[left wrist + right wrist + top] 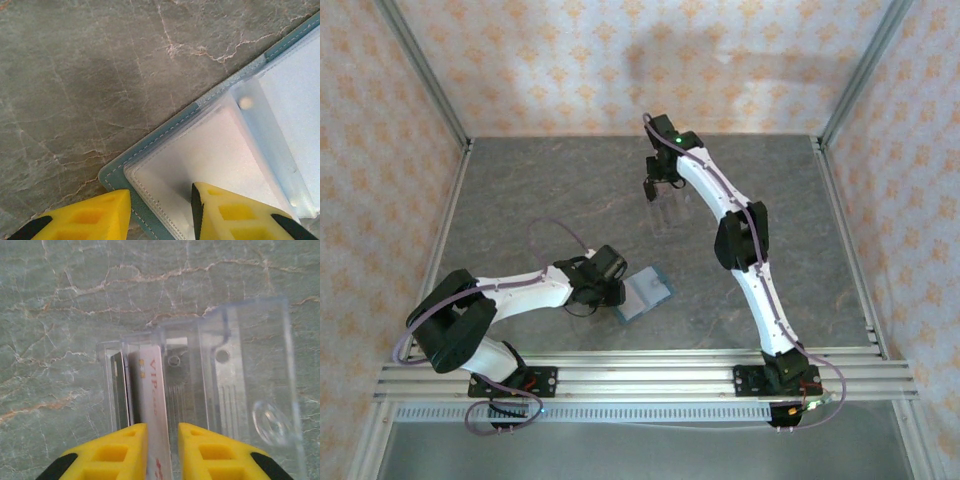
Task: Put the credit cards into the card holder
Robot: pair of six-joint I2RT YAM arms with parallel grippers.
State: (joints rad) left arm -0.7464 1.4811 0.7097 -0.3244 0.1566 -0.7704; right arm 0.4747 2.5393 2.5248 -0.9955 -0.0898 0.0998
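Observation:
The card holder point(647, 293) lies open on the table, teal outside, with pale clear sleeves point(225, 150) inside. My left gripper point(618, 297) is down at its near corner point(159, 200), open: one yellow finger sits by the teal edge, the other finger point(235, 215) rests on the sleeves. My right gripper point(655, 188) is at the far middle of the table, over a clear ridged tray point(250, 365). Its jaws point(163, 432) stand narrowly open on either side of a grey-white credit card point(150, 385) marked VIP. This card stands on edge beside a dark card point(118, 385).
The grey stone tabletop point(540, 200) is bordered by metal rails and patterned walls. A pale stud point(245, 103) shows on the wallet's inner flap. The right arm point(740, 240) stretches diagonally across the table's middle.

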